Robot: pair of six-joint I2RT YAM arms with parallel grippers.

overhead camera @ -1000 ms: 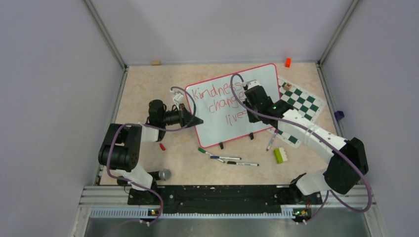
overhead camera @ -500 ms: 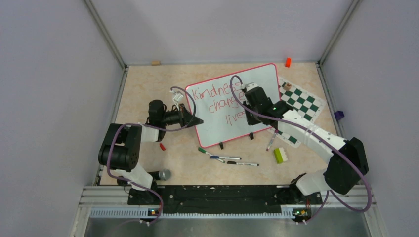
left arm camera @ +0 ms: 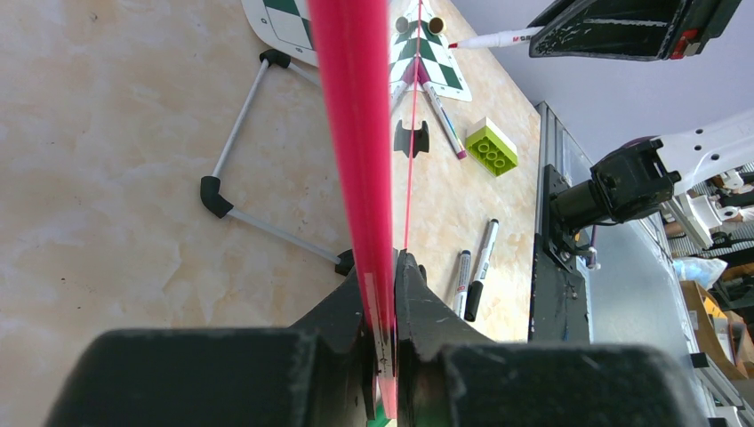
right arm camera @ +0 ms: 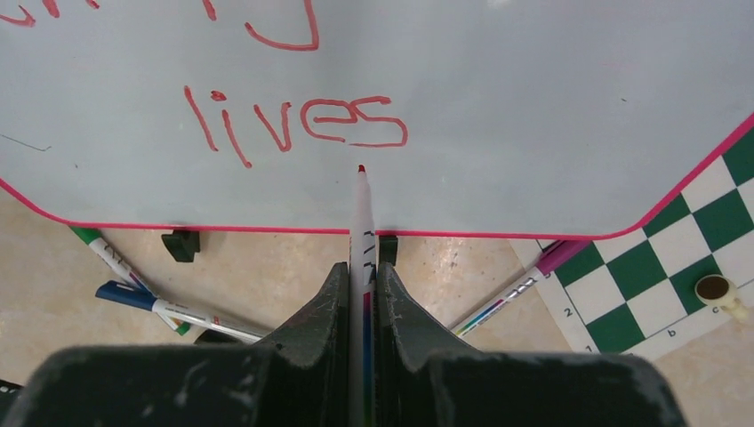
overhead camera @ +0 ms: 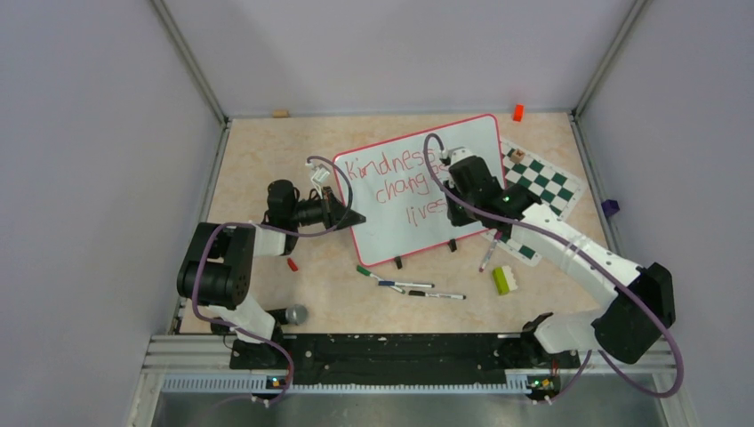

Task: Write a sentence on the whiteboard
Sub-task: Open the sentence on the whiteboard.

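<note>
I have the left gripper [left arm camera: 382, 267] pinched on the red edge of the whiteboard [left arm camera: 356, 107] to steady it, while the right gripper [right arm camera: 360, 271] clamps a red marker [right arm camera: 362, 209], its tip just below the last "s" of the sentence [right arm camera: 293, 124], probably poised for the full stop.

You see the whiteboard [right arm camera: 551, 98] as smooth, glossy white, edged by a thin, plastic-looking pink frame. The right gripper [right arm camera: 363, 267] has matt black plastic fingers [right arm camera: 316, 325], lightly scuffed. The tabletop [left arm camera: 107, 133] looks smooth, marbled beige; the green brick [left arm camera: 492, 147] is shiny plastic.
</note>
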